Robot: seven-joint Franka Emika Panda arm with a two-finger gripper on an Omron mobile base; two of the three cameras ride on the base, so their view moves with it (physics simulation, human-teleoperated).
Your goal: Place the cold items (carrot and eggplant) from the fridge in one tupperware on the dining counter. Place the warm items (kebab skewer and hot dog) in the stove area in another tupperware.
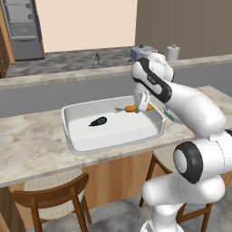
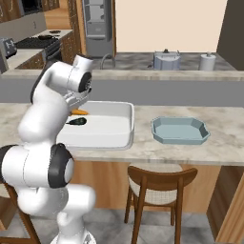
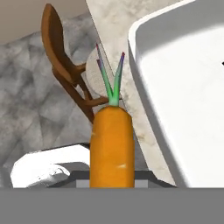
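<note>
My gripper (image 1: 142, 102) hangs in front of the white tupperware (image 1: 69, 134) on the dining counter, shut on the orange carrot (image 1: 132, 108). The carrot lies level high in the air in front of the tub's near side, green top pointing left. In the hand view the carrot (image 3: 112, 144) stands between my fingers, and the tub's rim (image 3: 144, 87) runs to its right. The dark eggplant (image 1: 98, 121) lies on the tub's floor, left of the carrot. From the right base view the carrot (image 2: 79, 112) hangs nearer than the eggplant (image 2: 76, 121), showing just above it. The kebab skewer and hot dog are out of view.
A second, blue-grey tupperware (image 2: 180, 129) sits on the counter to the right of the white one. Wooden chairs (image 1: 54, 199) (image 2: 159, 188) stand under the counter's near edge. Behind are the sink faucet (image 1: 95, 60), the fridge (image 1: 21, 29) and the stove (image 2: 40, 43).
</note>
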